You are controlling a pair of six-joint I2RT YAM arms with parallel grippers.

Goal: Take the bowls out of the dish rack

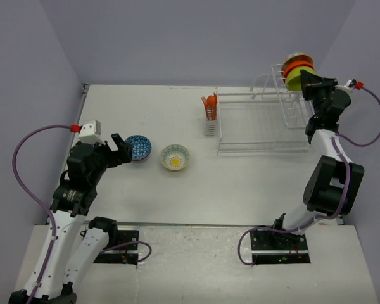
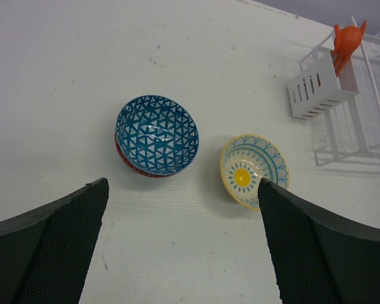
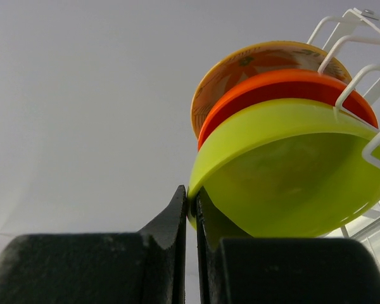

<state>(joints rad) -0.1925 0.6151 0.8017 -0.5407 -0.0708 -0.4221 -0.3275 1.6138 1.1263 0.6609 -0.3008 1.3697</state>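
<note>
The white wire dish rack (image 1: pixel 259 120) stands at the back right. Its raised slotted section holds three bowls on edge: a cream leafy one (image 3: pixel 253 63), an orange one (image 3: pixel 285 85) and a lime-green one (image 3: pixel 291 171). My right gripper (image 3: pixel 191 196) is shut on the lime-green bowl's rim; in the top view it (image 1: pixel 306 81) sits at the stack. A blue-patterned bowl (image 1: pixel 138 147) and a cream bowl with a yellow centre (image 1: pixel 175 157) rest on the table. My left gripper (image 2: pixel 183 190) is open and empty, just left of those two bowls.
An orange utensil (image 1: pixel 209 106) stands in the white caddy (image 1: pixel 209 125) at the rack's left end. The rack's flat frame (image 1: pixel 253 136) lies between caddy and slotted section. Grey walls close in left, back and right.
</note>
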